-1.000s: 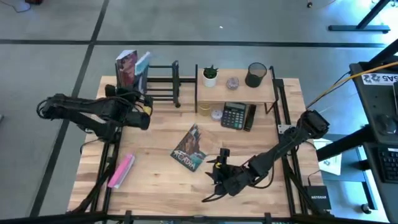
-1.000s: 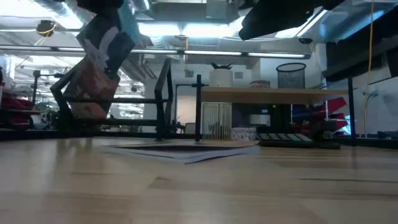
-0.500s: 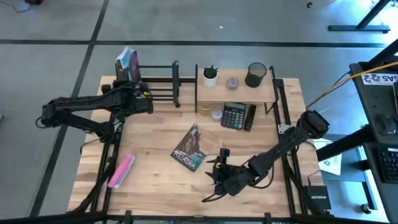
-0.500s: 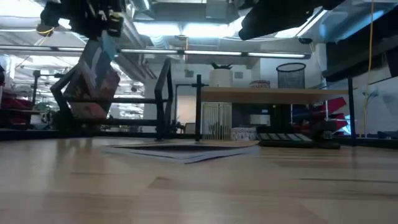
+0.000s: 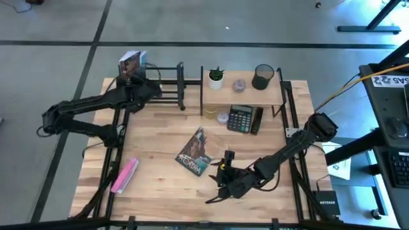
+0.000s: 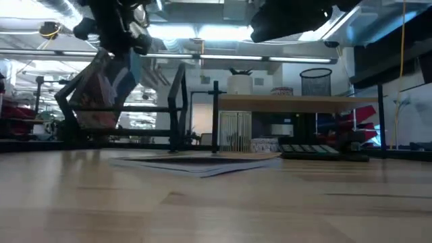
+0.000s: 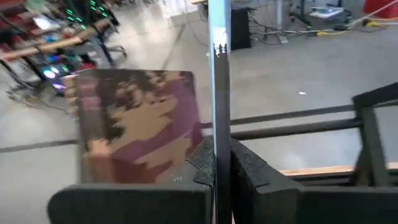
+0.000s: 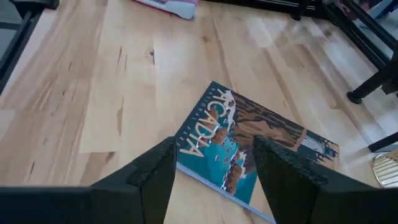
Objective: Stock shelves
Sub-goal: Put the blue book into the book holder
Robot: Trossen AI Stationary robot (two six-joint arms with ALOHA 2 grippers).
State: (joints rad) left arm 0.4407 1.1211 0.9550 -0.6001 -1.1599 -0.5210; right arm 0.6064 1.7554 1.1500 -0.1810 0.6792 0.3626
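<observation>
Left gripper [image 7: 222, 177]: fingers clamped on thin book [image 7: 219, 93], over rack [image 5: 165, 86] beside maroon book [image 7: 137, 124].
Right gripper [image 8: 214, 163]: fingers apart above Acadia book [image 8: 249, 140] on worktop [image 5: 153, 185].

Teal-brown book [image 5: 195, 153] — pink case [image 5: 124, 175]

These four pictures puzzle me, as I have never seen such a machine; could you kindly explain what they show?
It is a robot with two dark arms at a wooden table, each ending in a two-finger gripper. One camera looks down from above, one looks level across the tabletop, and one sits on each wrist. The left gripper pinches a thin book on edge at the black rack, beside another book already there. The right gripper hangs open over a book lying flat. A small wooden shelf holds a plant and a cup, with a calculator below. A pink object lies nearby.
</observation>
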